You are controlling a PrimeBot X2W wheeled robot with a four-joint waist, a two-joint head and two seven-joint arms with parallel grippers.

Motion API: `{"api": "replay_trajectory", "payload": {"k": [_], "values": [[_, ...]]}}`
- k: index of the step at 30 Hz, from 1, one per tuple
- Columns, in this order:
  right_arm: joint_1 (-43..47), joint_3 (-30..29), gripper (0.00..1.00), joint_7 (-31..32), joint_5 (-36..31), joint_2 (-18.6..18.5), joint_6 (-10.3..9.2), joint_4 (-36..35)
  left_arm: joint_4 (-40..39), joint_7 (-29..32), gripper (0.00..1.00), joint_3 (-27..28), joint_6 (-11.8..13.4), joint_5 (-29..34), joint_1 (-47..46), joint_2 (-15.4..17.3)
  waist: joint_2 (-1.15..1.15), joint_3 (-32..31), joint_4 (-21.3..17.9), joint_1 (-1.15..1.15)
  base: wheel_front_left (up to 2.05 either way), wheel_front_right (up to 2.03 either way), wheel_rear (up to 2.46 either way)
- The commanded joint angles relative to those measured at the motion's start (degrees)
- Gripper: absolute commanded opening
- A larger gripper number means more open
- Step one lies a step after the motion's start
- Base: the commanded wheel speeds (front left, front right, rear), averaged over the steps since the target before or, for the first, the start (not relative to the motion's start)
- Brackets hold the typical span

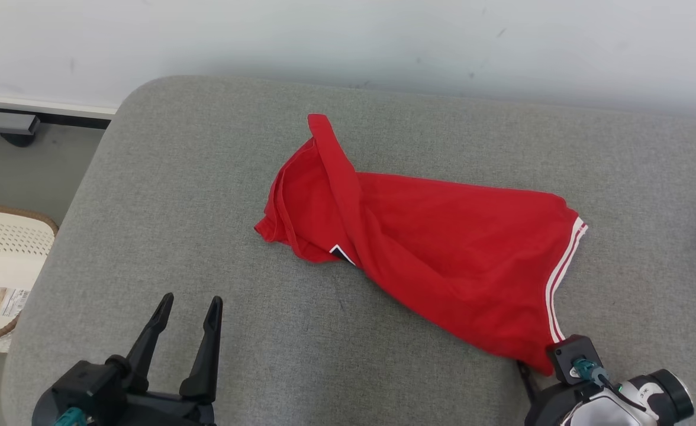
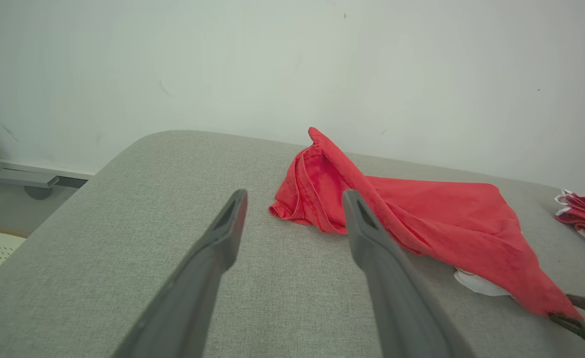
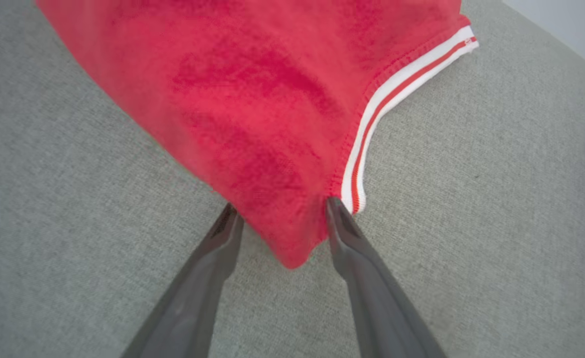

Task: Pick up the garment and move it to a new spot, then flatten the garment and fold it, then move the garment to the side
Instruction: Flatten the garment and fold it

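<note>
You had the red garment point(image 1: 442, 248) lying crumpled and half-twisted across the middle of the grey cushion point(image 1: 176, 207). Your right gripper point(image 3: 281, 208) sat at the cushion's near right, fingers apart and straddling the garment's striped-hem corner without pinching it. Your left gripper point(image 1: 192, 299) hovered over the cushion's near left, fingers apart, holding nothing. I'd judge this was the first pick-up. Next you needed to close the right fingers on that corner and lift.
</note>
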Motion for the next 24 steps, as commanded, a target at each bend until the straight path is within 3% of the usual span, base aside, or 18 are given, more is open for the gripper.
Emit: {"api": "replay_trajectory", "payload": {"k": [1, 11, 18, 24], "values": [[-0.7, 0.0, 0.0, -0.2, 0.4, 0.0, -0.03, 0.1, 0.2, -0.3, 1.0, 0.1, 0.0, -0.1, -0.8, 0.2, 0.0, 0.1, 0.1, 0.0, 0.0, 0.0, 0.0], [-0.9, 2.9, 0.0, 1.5, 5.5, 0.0, -0.03, -5.1, 0.9, -0.5, 1.0, 0.4, 0.3, -0.2, -1.3, 0.7, 0.0, 0.5, 0.1, 0.0, 0.0, 0.0, 0.0], [1.3, 5.9, 0.0, 7.1, 8.5, 0.0, -0.03, -16.4, 0.7, -0.4, 1.0, 0.5, 0.4, 0.0, -1.8, 1.2, 0.0, 0.5, -0.6, 0.0, 0.0, 0.0, 0.0], [3.5, 5.4, 0.0, 14.2, 15.5, 0.0, -0.02, -28.7, 0.7, -0.6, 1.0, 0.4, 0.3, -0.2, -1.9, 1.4, 0.0, 0.7, -0.9, 0.0, 0.0, 0.0, 0.0]]}}
